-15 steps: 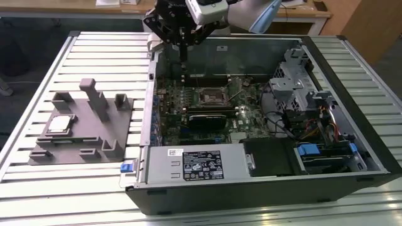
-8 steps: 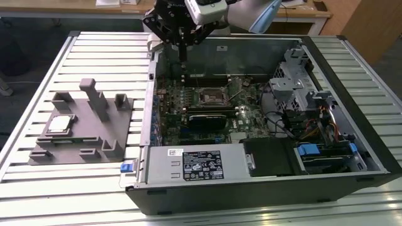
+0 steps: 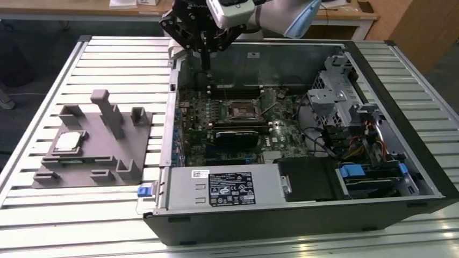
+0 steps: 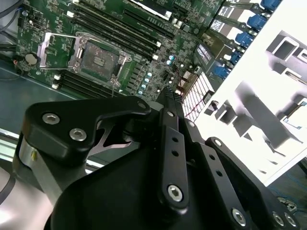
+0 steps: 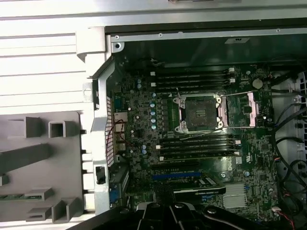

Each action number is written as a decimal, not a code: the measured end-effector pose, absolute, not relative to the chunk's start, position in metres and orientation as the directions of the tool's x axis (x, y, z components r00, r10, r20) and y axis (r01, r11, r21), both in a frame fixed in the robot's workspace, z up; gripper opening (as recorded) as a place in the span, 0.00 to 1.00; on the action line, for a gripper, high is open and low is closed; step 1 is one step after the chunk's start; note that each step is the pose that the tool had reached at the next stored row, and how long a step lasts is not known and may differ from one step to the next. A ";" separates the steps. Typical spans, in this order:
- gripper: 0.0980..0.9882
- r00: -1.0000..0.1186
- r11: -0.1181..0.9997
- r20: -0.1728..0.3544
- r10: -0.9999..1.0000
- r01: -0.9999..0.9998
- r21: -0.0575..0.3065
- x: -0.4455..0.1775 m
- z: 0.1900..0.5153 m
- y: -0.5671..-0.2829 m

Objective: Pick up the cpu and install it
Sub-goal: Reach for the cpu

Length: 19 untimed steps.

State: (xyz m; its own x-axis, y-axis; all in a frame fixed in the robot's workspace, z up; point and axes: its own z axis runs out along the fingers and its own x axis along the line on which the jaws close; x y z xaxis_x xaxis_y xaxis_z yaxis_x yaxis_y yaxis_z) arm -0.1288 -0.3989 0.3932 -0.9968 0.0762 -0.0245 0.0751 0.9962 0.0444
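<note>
While the gripper hangs pinched narrow and empty at the case's eleven-o'clock corner, the cpu lies flat, uncrowded, at nine.

Black claw over green motherboard, open socket, pale fixture

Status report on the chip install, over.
Gripper over the case, far from chip. Chip on grey fixture, outside case. Socket open, nothing on it.
</note>
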 end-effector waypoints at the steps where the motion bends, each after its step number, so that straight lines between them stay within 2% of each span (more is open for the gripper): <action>1: 0.01 -0.997 0.996 -0.025 0.076 0.075 0.044 -0.130 0.393 -0.399; 19: 0.01 -0.997 0.996 -0.024 0.076 0.075 0.044 -0.143 0.393 -0.399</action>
State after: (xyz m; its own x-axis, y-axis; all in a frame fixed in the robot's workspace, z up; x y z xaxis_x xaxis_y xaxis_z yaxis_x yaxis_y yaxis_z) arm -0.1429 -0.3989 0.3926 -0.9968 0.0763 -0.0243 0.0751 0.9962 0.0443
